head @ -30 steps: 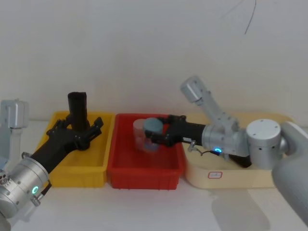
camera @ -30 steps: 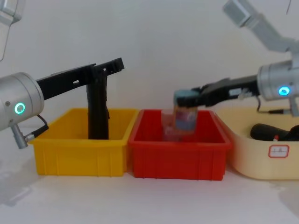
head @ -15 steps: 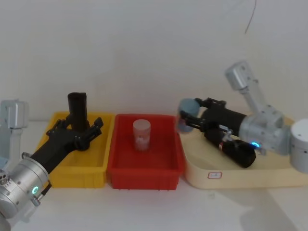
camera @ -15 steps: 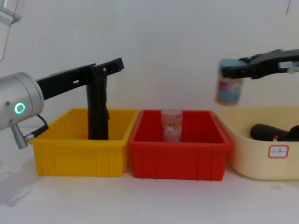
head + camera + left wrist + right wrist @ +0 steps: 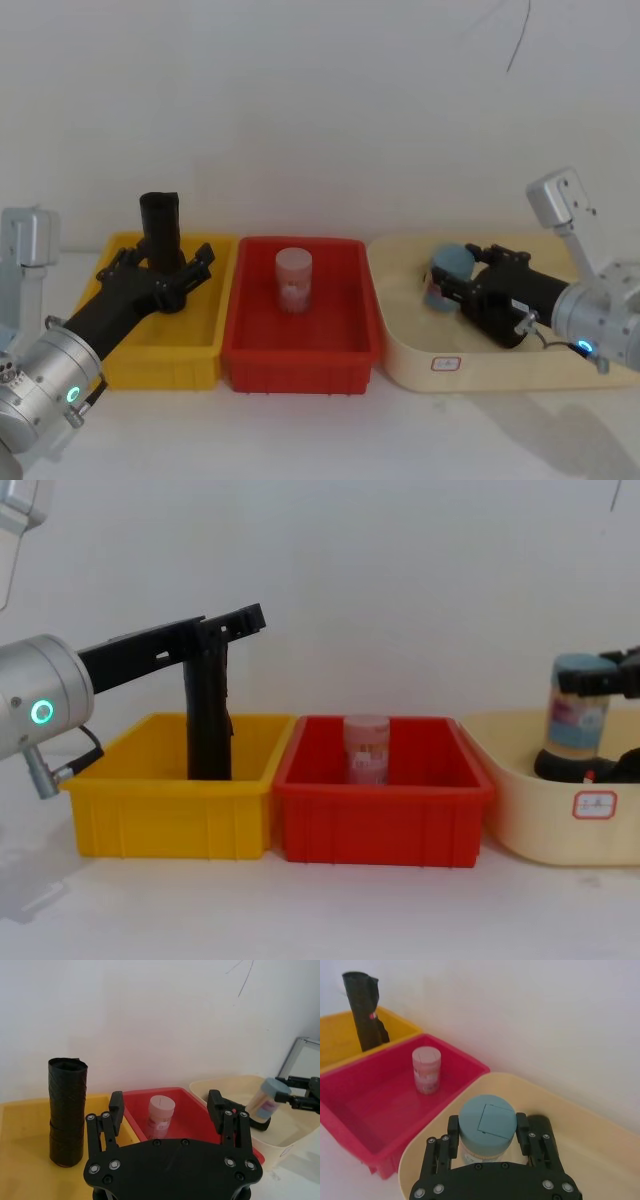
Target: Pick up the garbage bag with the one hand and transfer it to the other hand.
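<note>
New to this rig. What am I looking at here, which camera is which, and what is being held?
A two-armed robot, seen by head, chest and two wrist cameras. Three bins stand in a row. The left gripper, fingers open, hovers over the yellow bin by an upright black roll. The red bin holds a pink-lidded jar. The right gripper holds a blue-lidded jar over the cream tub, where the garbage bag lies.

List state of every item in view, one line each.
Left gripper: open, over the yellow bin.
Right gripper: shut on blue-lidded jar, over the beige tub.
Black roll: upright in the yellow bin.
Pink jar: upright in the red bin.
</note>
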Robot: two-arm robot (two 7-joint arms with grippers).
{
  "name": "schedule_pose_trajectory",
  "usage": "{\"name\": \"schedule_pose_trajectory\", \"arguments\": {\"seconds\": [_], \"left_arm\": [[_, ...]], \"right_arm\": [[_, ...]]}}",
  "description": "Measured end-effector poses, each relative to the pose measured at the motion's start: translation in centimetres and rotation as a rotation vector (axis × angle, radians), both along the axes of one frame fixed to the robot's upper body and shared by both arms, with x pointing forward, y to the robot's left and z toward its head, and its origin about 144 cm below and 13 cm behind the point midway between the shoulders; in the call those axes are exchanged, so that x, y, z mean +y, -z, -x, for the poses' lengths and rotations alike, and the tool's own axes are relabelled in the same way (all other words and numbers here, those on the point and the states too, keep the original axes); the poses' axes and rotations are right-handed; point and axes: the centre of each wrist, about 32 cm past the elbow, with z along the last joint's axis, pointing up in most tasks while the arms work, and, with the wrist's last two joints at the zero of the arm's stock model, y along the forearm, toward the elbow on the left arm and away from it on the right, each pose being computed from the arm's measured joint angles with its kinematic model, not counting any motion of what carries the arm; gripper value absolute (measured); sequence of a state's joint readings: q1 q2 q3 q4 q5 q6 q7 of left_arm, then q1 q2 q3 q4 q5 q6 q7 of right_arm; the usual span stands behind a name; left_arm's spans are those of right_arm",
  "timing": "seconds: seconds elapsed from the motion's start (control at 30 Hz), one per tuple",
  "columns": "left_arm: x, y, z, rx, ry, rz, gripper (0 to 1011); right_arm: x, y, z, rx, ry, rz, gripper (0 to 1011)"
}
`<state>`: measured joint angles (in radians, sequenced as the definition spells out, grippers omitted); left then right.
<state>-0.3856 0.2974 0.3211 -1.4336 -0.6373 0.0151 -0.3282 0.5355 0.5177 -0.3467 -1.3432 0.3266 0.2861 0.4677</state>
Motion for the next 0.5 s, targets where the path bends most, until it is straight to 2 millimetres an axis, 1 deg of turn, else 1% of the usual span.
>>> {"name": "schedule_pose_trajectory", "arguments": {"seconds": [0.07, 0.1, 0.17, 0.2, 0.23, 0.3, 0.33, 0.47, 0.5], "left_arm": [[0.0, 0.0, 0.0, 0.0, 0.0, 0.0, 1000], [0.0, 0.0, 0.0, 0.0, 0.0, 0.0, 1000], [0.0, 0.0, 0.0, 0.0, 0.0, 0.0, 1000], [0.0, 0.0, 0.0, 0.0, 0.0, 0.0, 1000], [0.0, 0.0, 0.0, 0.0, 0.0, 0.0, 1000], [0.0, 0.0, 0.0, 0.0, 0.0, 0.0, 1000], [0.0, 0.0, 0.0, 0.0, 0.0, 0.0, 1000], [0.0, 0.0, 0.0, 0.0, 0.0, 0.0, 1000], [0.0, 0.0, 0.0, 0.0, 0.0, 0.0, 1000]], "right_arm": [[-0.1, 0.2, 0.2, 0.007, 0.007, 0.0, 668], [-0.1, 0.4, 0.4, 0.012, 0.011, 0.001, 687], [-0.2, 0.6, 0.6, 0.015, 0.017, 0.0, 762], [-0.2, 0.8, 0.7, 0.016, 0.02, 0.0, 780], [-0.2, 1.0, 0.9, 0.018, 0.024, -0.001, 834], [-0.2, 1.1, 1.0, 0.017, 0.028, -0.005, 869], [-0.2, 1.2, 1.1, 0.014, 0.029, -0.008, 917], [-0.1, 1.6, 1.6, -0.004, 0.033, -0.038, 1001], [0.0, 1.6, 1.6, -0.009, 0.032, -0.045, 1002]]}}
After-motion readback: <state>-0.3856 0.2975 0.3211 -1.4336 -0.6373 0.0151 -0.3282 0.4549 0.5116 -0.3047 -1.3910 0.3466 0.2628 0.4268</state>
